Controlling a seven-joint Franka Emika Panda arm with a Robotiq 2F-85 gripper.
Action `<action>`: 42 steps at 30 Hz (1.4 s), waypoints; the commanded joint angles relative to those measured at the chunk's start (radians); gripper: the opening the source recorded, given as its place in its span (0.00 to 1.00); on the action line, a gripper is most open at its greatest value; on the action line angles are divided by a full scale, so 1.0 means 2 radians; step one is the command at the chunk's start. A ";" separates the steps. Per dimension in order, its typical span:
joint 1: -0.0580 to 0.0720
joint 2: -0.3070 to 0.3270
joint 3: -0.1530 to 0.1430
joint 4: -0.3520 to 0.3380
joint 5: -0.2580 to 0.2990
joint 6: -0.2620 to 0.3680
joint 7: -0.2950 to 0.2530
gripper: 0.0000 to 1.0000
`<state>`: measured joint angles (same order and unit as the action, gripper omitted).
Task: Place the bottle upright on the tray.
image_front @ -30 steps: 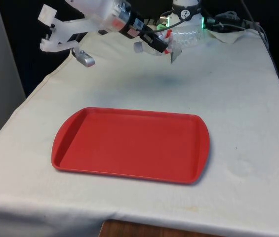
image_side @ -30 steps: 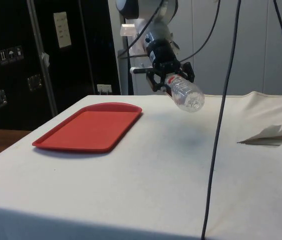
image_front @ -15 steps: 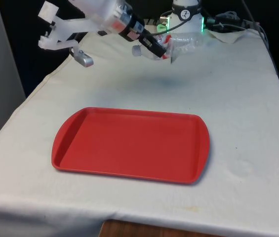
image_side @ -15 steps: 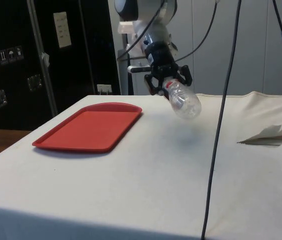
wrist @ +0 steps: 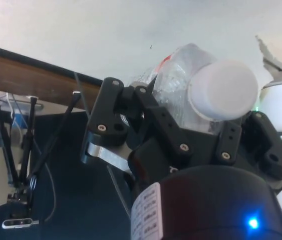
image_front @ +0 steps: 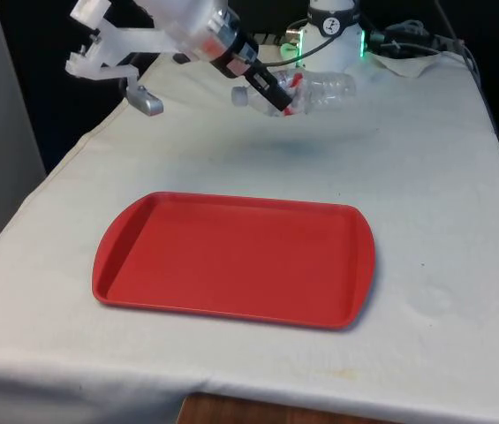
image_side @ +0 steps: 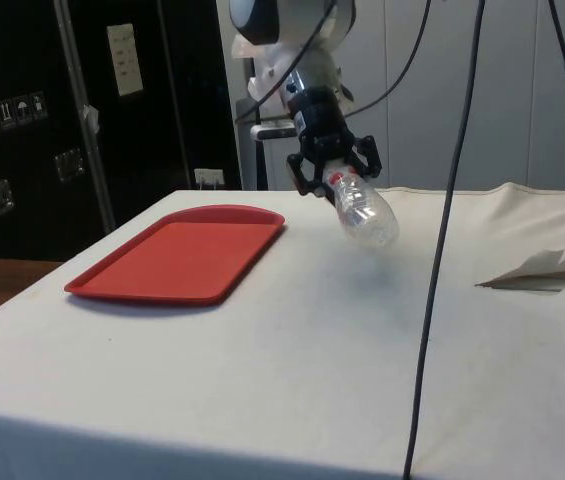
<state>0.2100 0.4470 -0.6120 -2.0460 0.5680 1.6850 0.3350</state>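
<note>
Claw (image_side: 330, 172) clamped on bottle (image_side: 364, 208) neck, bottle tilted mid-air.
Needed base rotated down, then carried over tray (image_front: 231, 261) before lowering.

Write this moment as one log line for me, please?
gripper: shut on bottle | bottle: held near its neck, tilted, in the air above the cloth | tray: bare | step: not yet placed

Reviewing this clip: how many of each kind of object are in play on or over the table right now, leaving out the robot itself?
Clear plastic bottle, white cap, held tilted in the gripper above the cloth: 1
Red tray, flat on the white cloth, nothing on it: 1
Total: 2
</note>
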 commanded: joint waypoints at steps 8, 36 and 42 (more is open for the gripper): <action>0.005 -0.016 -0.003 -0.007 -0.016 0.020 0.010 0.33; 0.005 -0.061 -0.003 -0.008 -0.069 0.033 0.036 0.33; 0.005 -0.072 -0.003 -0.008 -0.081 0.033 0.041 0.33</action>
<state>0.2130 0.3160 -0.6130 -2.0540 0.4150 1.7350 0.4080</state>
